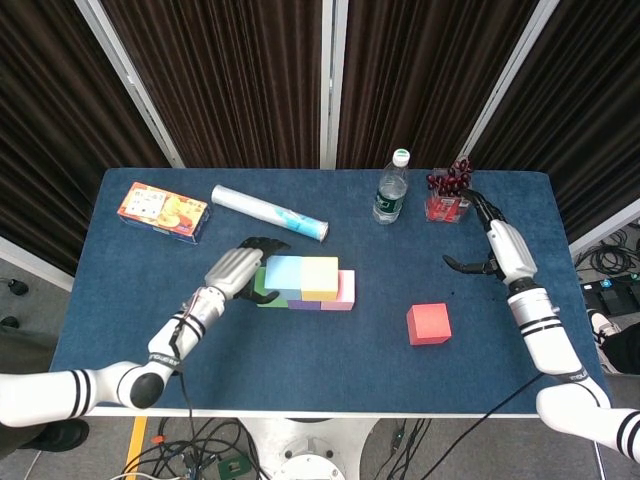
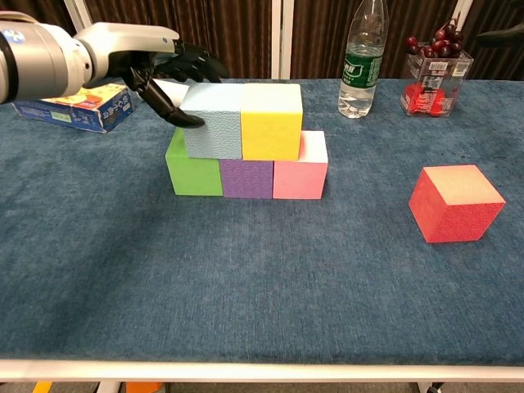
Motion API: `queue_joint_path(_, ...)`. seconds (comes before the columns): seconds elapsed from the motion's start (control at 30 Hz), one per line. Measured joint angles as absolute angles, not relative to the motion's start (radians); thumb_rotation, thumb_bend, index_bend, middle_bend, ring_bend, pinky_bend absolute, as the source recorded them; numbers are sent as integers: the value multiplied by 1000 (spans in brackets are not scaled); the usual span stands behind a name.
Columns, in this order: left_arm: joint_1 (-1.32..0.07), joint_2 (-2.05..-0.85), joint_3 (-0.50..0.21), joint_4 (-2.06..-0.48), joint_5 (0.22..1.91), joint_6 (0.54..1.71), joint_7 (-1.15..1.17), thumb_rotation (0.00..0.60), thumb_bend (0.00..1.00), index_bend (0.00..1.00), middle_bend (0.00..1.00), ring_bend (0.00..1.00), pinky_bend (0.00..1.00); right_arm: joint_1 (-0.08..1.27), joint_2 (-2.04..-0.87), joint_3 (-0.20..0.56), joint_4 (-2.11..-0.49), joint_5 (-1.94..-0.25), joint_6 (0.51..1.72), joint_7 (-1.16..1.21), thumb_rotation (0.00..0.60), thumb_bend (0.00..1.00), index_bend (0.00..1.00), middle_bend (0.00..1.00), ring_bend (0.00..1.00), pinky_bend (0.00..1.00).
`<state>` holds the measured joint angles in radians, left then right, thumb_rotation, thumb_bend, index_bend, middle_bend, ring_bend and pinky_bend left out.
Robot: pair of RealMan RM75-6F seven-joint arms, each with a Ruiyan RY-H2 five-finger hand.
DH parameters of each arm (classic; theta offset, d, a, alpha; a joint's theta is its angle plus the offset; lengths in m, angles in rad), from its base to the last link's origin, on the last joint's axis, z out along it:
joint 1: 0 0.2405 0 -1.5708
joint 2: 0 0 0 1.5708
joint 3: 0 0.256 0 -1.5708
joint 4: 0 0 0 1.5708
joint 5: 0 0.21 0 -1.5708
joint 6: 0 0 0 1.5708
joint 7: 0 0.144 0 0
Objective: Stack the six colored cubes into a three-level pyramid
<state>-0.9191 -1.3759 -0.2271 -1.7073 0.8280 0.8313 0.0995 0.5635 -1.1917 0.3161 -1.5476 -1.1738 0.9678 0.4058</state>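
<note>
Chest view: a partial stack sits left of centre on the blue table (image 2: 262, 286). The bottom row runs green cube (image 2: 193, 168), purple cube (image 2: 246, 178), pink cube (image 2: 300, 173), left to right, faces touching. On them rest the light blue cube (image 2: 214, 121) and the yellow cube (image 2: 271, 120), side by side. The left hand (image 2: 168, 72) enters from the upper left; its fingers are spread, one dark fingertip at the light blue cube's front face, nothing clasped. The red cube (image 2: 455, 202) lies alone at the right of the frame, well apart from the stack. Head view: the right hand (image 1: 490, 245) hangs at the right of the frame, above the red cube's place in the picture, fingers apart and holding nothing. A water bottle (image 1: 391, 188) stands at upper centre.
</note>
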Motion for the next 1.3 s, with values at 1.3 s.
queue_joint_path(1.3, -599, -1061, -167, -1718, 960, 1119, 121, 600, 264, 143, 102, 12, 30, 408, -1149, 72, -1705, -1380, 1042, 18, 600, 10, 0, 92, 0, 0)
